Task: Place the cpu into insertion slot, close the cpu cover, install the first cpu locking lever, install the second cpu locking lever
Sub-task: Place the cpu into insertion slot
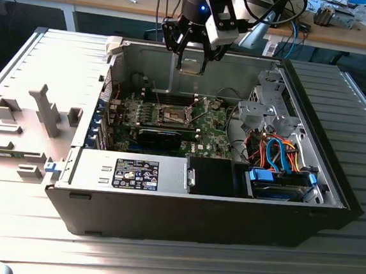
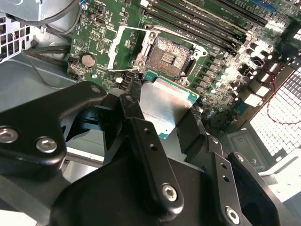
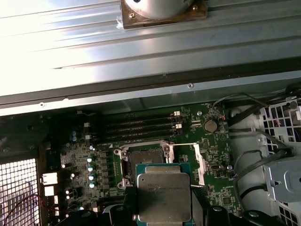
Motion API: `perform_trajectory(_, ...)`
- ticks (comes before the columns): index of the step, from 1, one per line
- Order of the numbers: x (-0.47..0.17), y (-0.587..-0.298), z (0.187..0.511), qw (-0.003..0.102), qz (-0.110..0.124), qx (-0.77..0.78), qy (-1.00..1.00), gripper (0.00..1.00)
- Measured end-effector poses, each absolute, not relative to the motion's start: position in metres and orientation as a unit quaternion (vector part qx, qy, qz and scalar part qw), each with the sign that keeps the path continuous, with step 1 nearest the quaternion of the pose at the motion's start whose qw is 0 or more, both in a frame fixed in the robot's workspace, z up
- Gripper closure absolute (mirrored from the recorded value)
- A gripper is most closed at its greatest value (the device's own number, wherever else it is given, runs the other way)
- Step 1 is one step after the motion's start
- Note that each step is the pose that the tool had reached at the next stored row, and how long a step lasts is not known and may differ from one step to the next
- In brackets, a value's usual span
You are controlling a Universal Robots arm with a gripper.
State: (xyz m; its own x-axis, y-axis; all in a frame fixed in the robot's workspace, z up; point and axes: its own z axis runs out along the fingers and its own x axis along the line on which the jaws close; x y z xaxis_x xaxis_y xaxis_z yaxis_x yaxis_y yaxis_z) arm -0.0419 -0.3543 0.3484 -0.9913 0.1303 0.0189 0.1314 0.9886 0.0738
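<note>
The arm (image 1: 204, 7) reaches straight down over the open case (image 1: 226, 224) on the tabletop (image 1: 159, 263). Its jaws pinch the cpu (image 1: 191, 66) by two opposite edges, holding it well above the slot (image 1: 174, 114). The second wrist view brings out what the exterior view leaves small: the slot's bare contacts and the cover (image 2: 120, 47) swung open beside them.

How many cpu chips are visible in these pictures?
1: the cpu, held by the pincer in the air over the motherboard. The insertion slot is empty.
</note>
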Motion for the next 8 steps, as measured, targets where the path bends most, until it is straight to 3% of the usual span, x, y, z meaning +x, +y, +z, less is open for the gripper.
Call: perform_trajectory(8,-0.0418,-0.3543,0.3482,0.007,-0.037,-0.077,-0.996,0.46)
